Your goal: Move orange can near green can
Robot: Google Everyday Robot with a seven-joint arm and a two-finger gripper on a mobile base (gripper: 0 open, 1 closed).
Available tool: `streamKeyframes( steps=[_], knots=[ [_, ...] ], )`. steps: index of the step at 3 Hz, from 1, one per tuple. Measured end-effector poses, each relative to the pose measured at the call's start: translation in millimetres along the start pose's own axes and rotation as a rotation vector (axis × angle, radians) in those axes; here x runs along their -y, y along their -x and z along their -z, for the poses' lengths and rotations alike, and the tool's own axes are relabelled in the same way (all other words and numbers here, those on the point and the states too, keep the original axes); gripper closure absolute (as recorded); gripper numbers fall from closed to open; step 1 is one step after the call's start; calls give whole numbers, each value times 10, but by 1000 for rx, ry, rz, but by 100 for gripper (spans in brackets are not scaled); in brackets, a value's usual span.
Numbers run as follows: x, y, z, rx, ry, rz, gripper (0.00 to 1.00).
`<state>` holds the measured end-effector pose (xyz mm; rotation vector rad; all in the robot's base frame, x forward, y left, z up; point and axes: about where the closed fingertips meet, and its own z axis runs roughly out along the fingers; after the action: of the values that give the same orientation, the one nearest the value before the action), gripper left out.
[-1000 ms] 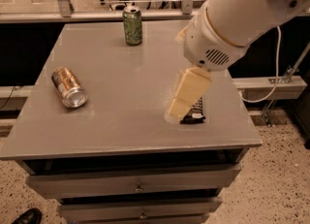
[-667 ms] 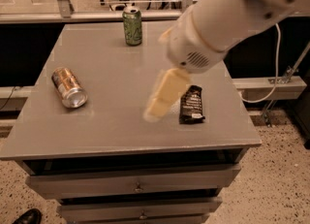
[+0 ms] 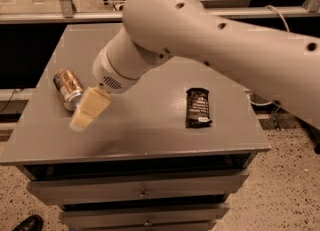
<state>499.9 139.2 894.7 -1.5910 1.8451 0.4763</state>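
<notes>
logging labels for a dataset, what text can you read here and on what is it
No text can be read.
On the shiny copper-orange metal can, lying on its side: pale bands, print blurred.
On the black snack wrapper: pale marks, too small.
On the cream end effector beside that can: nothing seen.

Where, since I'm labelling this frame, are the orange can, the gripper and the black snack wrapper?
orange can point(image 3: 66, 85): camera view, its copper side wall.
gripper point(image 3: 81, 120): camera view, its pale lower end, beside the can.
black snack wrapper point(image 3: 198, 106): camera view, middle of its face.
</notes>
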Motion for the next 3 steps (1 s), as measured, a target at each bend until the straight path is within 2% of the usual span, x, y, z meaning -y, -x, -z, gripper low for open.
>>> streamKeyframes(
  steps=[1, 3],
  knots=[
    [208, 155, -537, 0, -45, -83, 0],
    [344, 201, -913, -21, -96, -213, 0]
  ],
)
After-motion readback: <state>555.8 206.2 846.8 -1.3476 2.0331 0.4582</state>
